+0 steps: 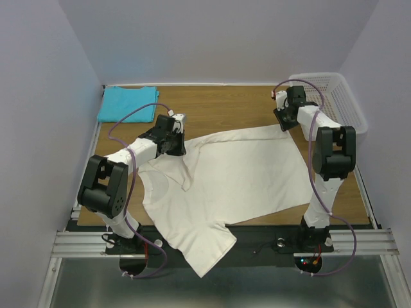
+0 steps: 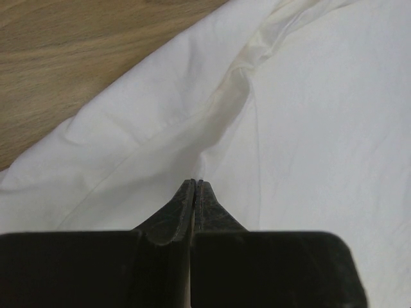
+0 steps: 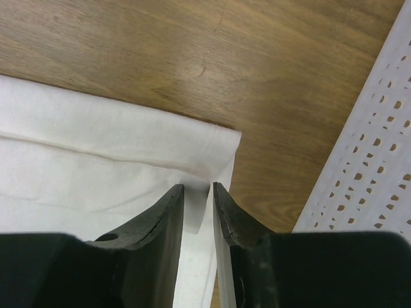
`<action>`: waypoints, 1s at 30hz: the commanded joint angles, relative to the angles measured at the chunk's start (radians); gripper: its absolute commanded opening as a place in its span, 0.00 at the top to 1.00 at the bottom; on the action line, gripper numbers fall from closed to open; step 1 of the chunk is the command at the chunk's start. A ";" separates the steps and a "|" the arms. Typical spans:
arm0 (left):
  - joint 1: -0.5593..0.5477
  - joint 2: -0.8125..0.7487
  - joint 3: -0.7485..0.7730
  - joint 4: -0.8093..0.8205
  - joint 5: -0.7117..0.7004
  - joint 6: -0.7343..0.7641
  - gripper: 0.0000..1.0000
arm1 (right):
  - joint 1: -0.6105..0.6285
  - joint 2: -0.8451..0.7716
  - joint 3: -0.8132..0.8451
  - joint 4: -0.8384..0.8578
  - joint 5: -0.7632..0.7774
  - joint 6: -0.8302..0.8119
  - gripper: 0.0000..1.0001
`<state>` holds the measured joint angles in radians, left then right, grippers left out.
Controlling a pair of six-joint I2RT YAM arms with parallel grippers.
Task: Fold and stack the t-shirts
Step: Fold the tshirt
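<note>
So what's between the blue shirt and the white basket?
Top view: bare wooden table, except the right end effector close beside the basket.

- The plain cream-white cloth t-shirt (image 1: 237,173): one even colour.
- The folded turquoise-blue cloth t-shirt (image 1: 127,102): solid colour.
- The white plastic mesh basket (image 1: 334,96): rows of small holes.
- The flat wooden tabletop (image 1: 218,106): brown, darker grain.
- My left gripper (image 2: 196,182) and my right gripper (image 3: 198,185): black.
</note>
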<state>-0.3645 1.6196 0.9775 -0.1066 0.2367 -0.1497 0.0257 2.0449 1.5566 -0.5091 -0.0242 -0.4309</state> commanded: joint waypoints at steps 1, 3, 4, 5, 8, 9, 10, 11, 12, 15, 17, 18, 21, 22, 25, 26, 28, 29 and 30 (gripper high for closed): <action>-0.002 -0.053 0.030 -0.010 0.021 0.013 1.00 | -0.003 0.006 0.027 0.024 0.009 -0.008 0.69; -0.001 -0.053 0.030 -0.011 0.021 0.015 1.00 | -0.004 0.008 0.023 0.024 0.009 -0.008 0.70; -0.001 -0.053 0.030 -0.011 0.021 0.015 1.00 | -0.004 0.006 0.022 0.024 0.007 -0.008 0.70; -0.002 -0.055 0.032 -0.010 0.021 0.015 1.00 | -0.004 0.008 0.020 0.024 0.007 -0.008 0.70; -0.002 -0.056 0.036 -0.018 0.019 0.015 1.00 | -0.004 0.011 0.020 0.024 0.004 -0.006 0.82; -0.002 -0.058 0.036 -0.018 0.021 0.015 1.00 | -0.004 0.009 0.019 0.023 0.003 -0.005 0.86; -0.002 -0.059 0.038 -0.019 0.021 0.016 1.00 | -0.004 0.008 0.019 0.023 0.003 -0.005 0.88; -0.002 -0.061 0.038 -0.019 0.021 0.018 1.00 | -0.004 0.005 0.019 0.024 0.003 -0.003 0.89; -0.001 -0.061 0.039 -0.021 0.019 0.018 1.00 | -0.004 0.003 0.017 0.023 0.001 -0.005 0.91; -0.002 -0.066 0.041 -0.024 0.019 0.019 1.00 | -0.007 -0.014 0.014 0.024 -0.006 -0.003 0.98; -0.002 -0.072 0.043 -0.027 0.021 0.021 1.00 | -0.013 -0.034 0.010 0.024 -0.013 -0.003 0.99; -0.002 -0.079 0.044 -0.031 0.023 0.022 1.00 | -0.015 -0.040 0.010 0.026 -0.017 -0.003 0.99; -0.002 -0.095 0.041 -0.033 0.027 0.030 1.00 | -0.021 -0.083 -0.007 0.029 -0.040 -0.008 0.99; -0.001 -0.105 0.041 -0.041 0.030 0.039 1.00 | -0.021 -0.094 -0.013 0.030 -0.045 -0.009 0.99; -0.002 -0.125 0.038 -0.059 0.035 0.047 1.00 | -0.021 -0.137 -0.042 0.037 -0.063 -0.015 0.99; -0.002 -0.130 0.035 -0.064 0.035 0.052 1.00 | -0.021 -0.146 -0.050 0.038 -0.066 -0.020 0.99; -0.002 -0.138 0.032 -0.085 0.035 0.053 1.00 | -0.021 -0.166 -0.070 0.043 -0.069 -0.029 0.99; -0.002 -0.142 0.029 -0.091 0.036 0.056 1.00 | -0.021 -0.172 -0.078 0.044 -0.068 -0.031 0.99; -0.002 -0.145 0.026 -0.097 0.038 0.056 1.00 | -0.044 -0.176 -0.084 0.047 -0.068 -0.034 1.00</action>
<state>-0.3645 1.5234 0.9775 -0.1638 0.2558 -0.1192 0.0120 1.9324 1.4918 -0.5060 -0.0727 -0.4438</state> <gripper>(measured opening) 0.083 0.012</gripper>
